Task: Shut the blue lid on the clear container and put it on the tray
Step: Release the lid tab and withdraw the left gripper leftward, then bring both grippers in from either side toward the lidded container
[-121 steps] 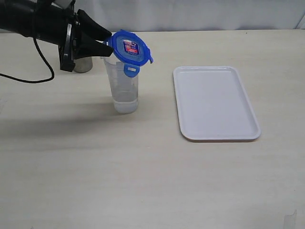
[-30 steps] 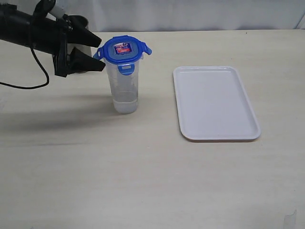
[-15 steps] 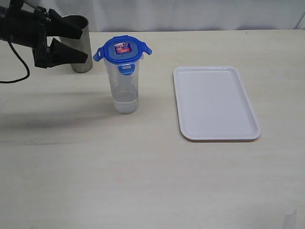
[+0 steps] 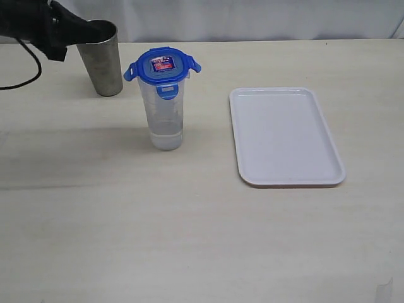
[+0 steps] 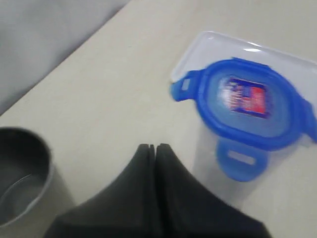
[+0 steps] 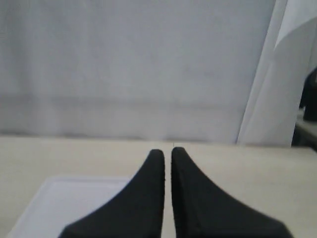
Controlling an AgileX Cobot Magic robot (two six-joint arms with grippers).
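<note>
The blue lid (image 4: 162, 67) rests on top of the clear container (image 4: 165, 117), which stands upright on the table left of the tray (image 4: 285, 134); at least the lid's front and left flaps stick out unlatched. In the left wrist view the blue lid (image 5: 252, 101) sits ahead of my left gripper (image 5: 153, 147), whose black fingers are pressed together with nothing between them. In the exterior view the left gripper (image 4: 85, 31) is at the top left corner, well clear of the container. My right gripper (image 6: 167, 151) is shut and empty, with the tray (image 6: 59, 198) below it.
A dull grey steel cup (image 4: 104, 58) stands behind and left of the container, right by the left gripper; its open mouth (image 5: 20, 173) shows in the left wrist view. A black cable (image 4: 25, 69) hangs from the left arm.
The left gripper let go of the lid, which now sits on the container, then pulled back up and left to the corner and shut its fingers. The tray and container have not moved.
</note>
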